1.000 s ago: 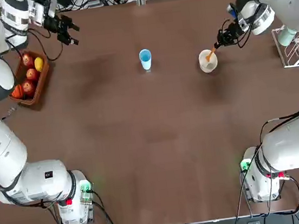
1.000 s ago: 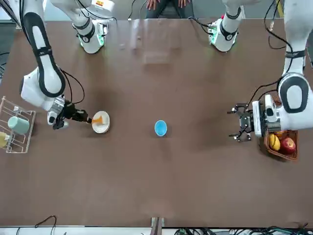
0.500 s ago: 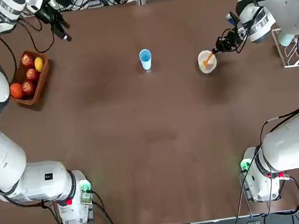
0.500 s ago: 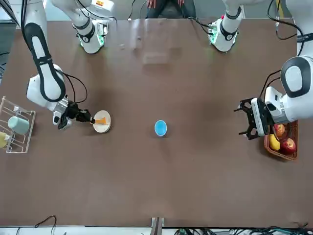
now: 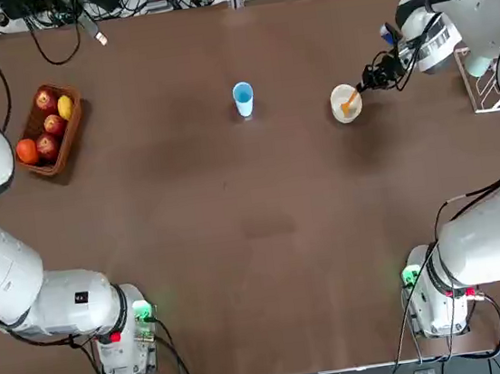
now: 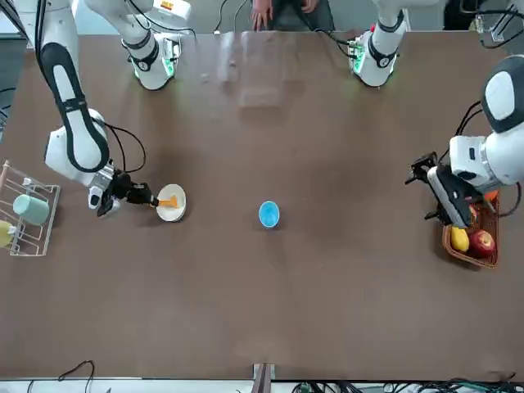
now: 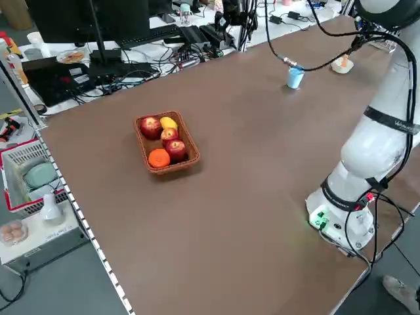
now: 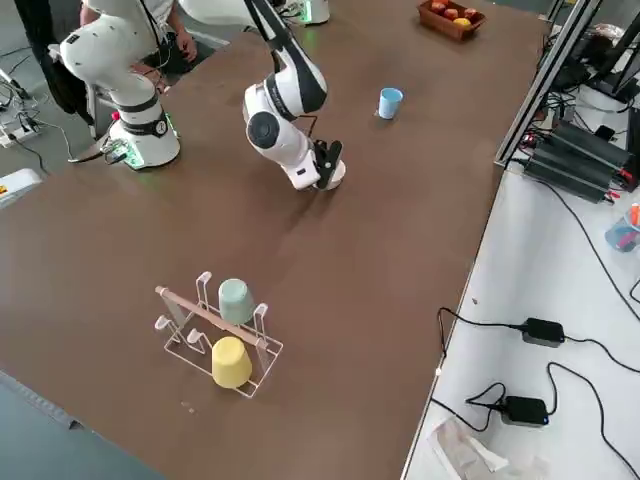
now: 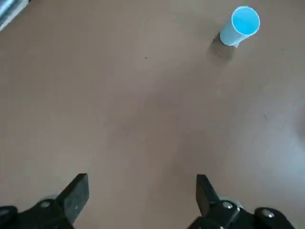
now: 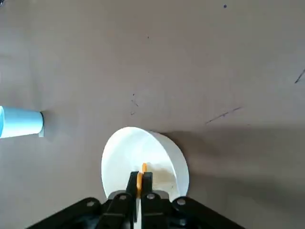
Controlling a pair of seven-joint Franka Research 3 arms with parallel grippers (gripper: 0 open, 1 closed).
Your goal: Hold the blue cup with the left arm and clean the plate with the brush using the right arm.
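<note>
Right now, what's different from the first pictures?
The left gripper swung farther to the robot's left. The right gripper barely moved, keeping the brush over the plate. Nothing was grabbed or let go. The blue cup and fruit basket stayed put.

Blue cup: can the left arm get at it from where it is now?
Likely yes: the left gripper is open and holds nothing, near the fruit basket, and only bare tabletop shows between it and the blue cup.

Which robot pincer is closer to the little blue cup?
The right. The right pincer is at the white dish, right of the cup; the left is farther off, leftward.
</note>
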